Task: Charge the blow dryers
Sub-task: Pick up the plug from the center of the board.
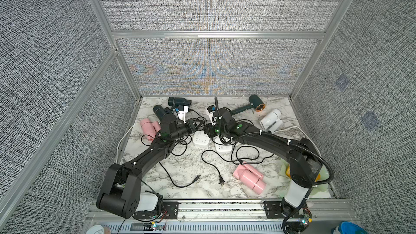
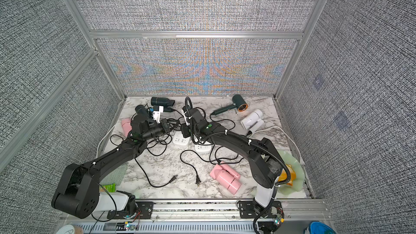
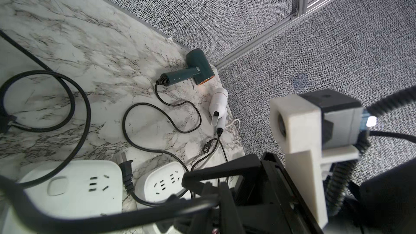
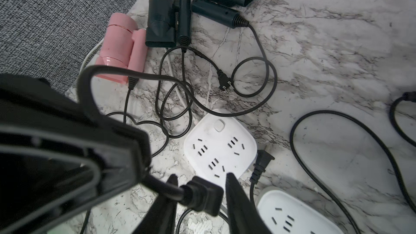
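Right wrist: left gripper (image 4: 139, 169) clamps the floppy black cord (image 4: 166, 187); your right gripper (image 4: 200, 176) straddles its stiff black plug (image 4: 202, 199) (grip unclear), so pinch the flat sides.

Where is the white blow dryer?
In both top views the white blow dryer lies near the far right corner of the table, beside the copper-ringed teal dryer.

A white socket block (image 1: 201, 140) is seen near the middle of the marbled worktop (image 1: 191, 160), and a second socket block (image 1: 223, 147) is set just beside it. A pale green dish (image 2: 292, 160) is placed at the near right corner. A green cloth (image 2: 116, 173) is partly hidden at the near left edge.
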Controlling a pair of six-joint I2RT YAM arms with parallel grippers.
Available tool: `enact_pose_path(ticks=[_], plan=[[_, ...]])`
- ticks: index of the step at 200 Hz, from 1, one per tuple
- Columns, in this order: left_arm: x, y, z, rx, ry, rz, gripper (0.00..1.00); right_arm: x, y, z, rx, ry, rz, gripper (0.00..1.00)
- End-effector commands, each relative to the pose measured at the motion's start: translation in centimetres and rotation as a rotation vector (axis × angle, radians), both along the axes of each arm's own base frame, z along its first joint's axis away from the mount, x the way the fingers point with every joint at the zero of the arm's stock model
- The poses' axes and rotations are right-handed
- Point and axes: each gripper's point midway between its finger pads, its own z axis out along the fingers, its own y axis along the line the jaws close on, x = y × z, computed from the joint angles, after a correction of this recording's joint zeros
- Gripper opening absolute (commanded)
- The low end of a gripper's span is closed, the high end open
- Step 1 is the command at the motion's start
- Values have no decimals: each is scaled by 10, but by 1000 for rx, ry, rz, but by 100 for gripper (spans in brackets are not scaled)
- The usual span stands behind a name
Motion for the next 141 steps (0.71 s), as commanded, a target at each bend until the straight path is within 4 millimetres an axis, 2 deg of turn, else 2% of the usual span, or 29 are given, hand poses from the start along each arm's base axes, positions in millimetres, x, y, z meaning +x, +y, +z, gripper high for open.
enact_pose_path(ticks=[1,57,104,141], plan=[[4,-1,9,-5,-34,7,0,0,-2,-3,-24,13,-31,35],[5,-4,8,2,-33,4,0,0,1,-11,-47,24,-42,33],[6,-4,4,23,-22,10,0,4,-4,-10,-76,1,-54,23],[6,-2,5,47,-13,16,4,6,-3,-5,-71,-20,20,19]])
